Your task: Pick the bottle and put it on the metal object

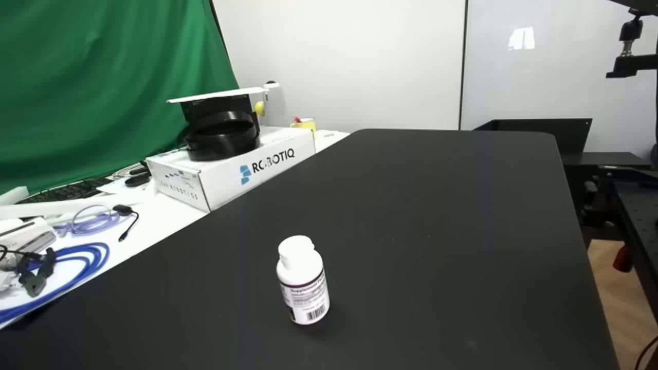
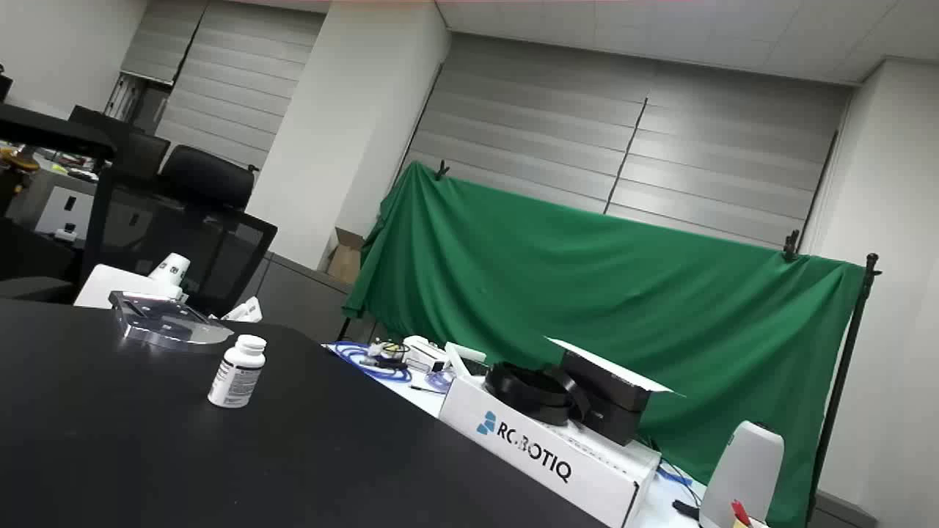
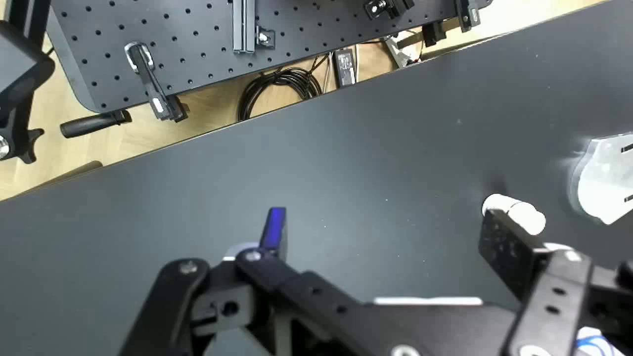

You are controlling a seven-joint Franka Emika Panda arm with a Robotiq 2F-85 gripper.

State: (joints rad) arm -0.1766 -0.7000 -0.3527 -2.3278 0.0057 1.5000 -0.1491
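The white bottle (image 1: 303, 282) stands upright on the black table; it also shows upright in an exterior view (image 2: 236, 375). In the wrist view the bottle (image 3: 528, 218) is at the right, partly hidden behind the right fingertip. The gripper (image 3: 386, 225) is open with its fingers wide apart, bare table between them, and holds nothing. A shiny flat plate, seemingly the metal object (image 3: 608, 180), lies at the right edge of the wrist view, cut off, past the bottle. It also lies behind the bottle in an exterior view (image 2: 169, 323). The gripper is out of sight in both exterior views.
A white Robotiq box (image 1: 247, 164) with black parts on it stands on a white side table beside the black table (image 1: 411, 205). Blue cables (image 1: 77, 267) lie there too. A perforated black bench (image 3: 198, 44) with clamps is across a floor gap holding coiled cable (image 3: 277, 89).
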